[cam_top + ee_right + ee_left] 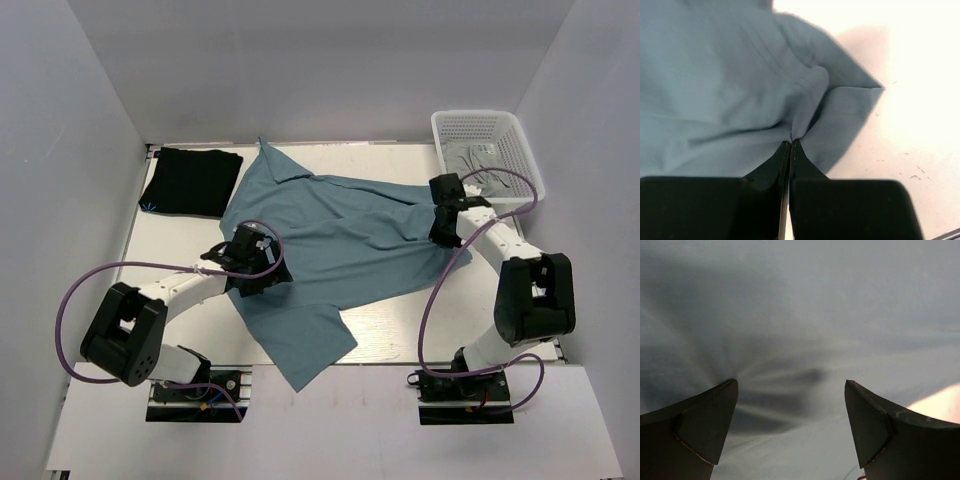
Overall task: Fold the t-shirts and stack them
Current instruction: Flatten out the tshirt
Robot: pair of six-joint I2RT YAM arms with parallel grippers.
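Black tee (190, 180) folded at far-left corner of worktop (400, 340); left fingers (700, 430) spread apart, tips down on teal tee (340, 240) laid out mid-worktop; right fingers (807, 167) pinched tight on its right edge, near basket (450, 130).

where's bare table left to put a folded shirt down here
Bare table: a strip between the black t-shirt and the left arm; the far edge between the teal t-shirt and the basket; the near patch between its hem and the right arm. The teal t-shirt crowds the middle.

Blurry teal t-shirt (800, 300) (left wrist view)
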